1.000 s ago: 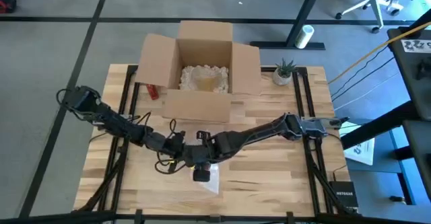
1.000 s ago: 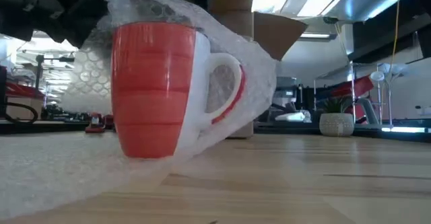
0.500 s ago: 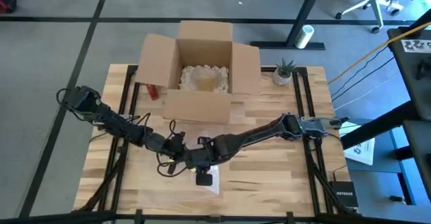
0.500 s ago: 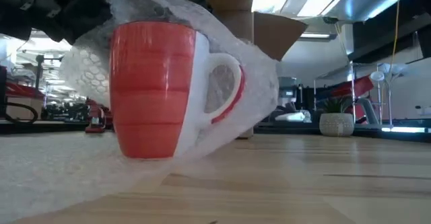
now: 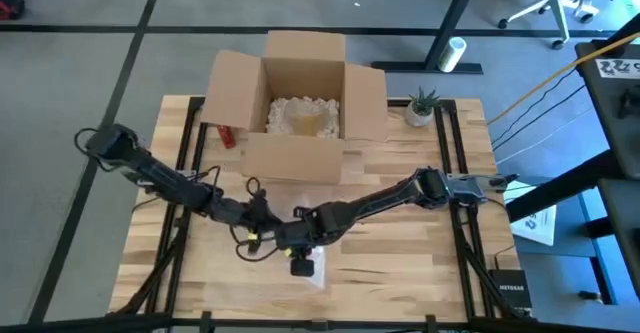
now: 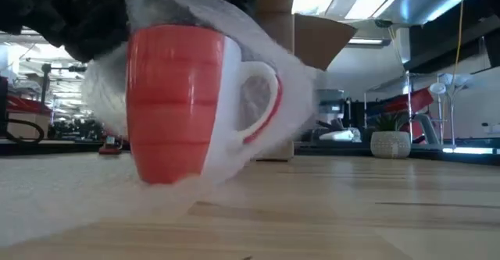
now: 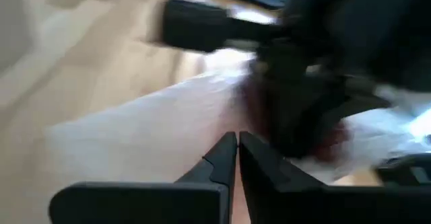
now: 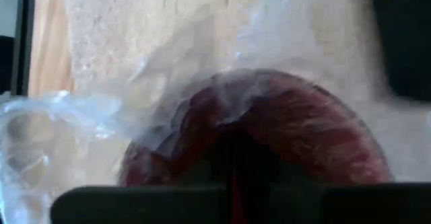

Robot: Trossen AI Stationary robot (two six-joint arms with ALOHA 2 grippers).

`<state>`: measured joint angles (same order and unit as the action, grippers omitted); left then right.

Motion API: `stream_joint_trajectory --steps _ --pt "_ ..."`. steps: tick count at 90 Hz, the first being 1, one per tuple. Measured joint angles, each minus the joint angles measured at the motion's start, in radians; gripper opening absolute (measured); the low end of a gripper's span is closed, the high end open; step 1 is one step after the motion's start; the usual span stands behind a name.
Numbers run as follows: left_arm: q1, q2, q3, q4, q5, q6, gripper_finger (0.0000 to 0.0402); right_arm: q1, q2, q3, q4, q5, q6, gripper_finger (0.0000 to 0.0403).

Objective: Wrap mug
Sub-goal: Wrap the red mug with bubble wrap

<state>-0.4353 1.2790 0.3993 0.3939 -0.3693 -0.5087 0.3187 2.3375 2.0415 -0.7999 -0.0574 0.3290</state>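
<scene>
At table front, red mug [image 6: 176, 104] upright, bubble wrap [image 6: 258, 45] pulled closer, left end effector [image 7: 237, 158] closed, right [image 5: 300, 258] unclear.

Mugs: one [image 6: 176, 104]
Bubble wrap sheets: one [image 6: 273, 73]
Cardboard boxes: one [image 5: 300, 98]
Potted plants: one [image 5: 421, 105]
Arms: two

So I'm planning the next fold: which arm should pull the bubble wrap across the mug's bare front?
Probably left. Its hand has fingers pinched together on the bubble wrap, while the right hand sits over the mug.
</scene>
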Motion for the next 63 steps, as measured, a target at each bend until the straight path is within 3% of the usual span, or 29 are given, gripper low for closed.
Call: stream_joint_trajectory --steps 14,29,42,63 --pt "-0.034 -0.033 -0.001 -0.192 -0.016 -0.147 0.0001 0.002 0.000 -0.001 0.019 -0.008 0.000 0.0000" --pt "-0.101 0.003 -0.001 -0.187 -0.007 -0.224 0.0001 0.002 0.001 -0.002 0.029 -0.014 -0.001 0.0000" --pt "-0.138 0.047 -0.001 -0.087 0.018 -0.230 0.0001 0.001 0.001 -0.002 0.046 -0.014 -0.012 0.0000" --pt "-0.152 0.066 -0.001 0.172 -0.047 -0.035 0.0001 0.002 0.002 -0.002 0.048 -0.015 -0.013 0.0000"
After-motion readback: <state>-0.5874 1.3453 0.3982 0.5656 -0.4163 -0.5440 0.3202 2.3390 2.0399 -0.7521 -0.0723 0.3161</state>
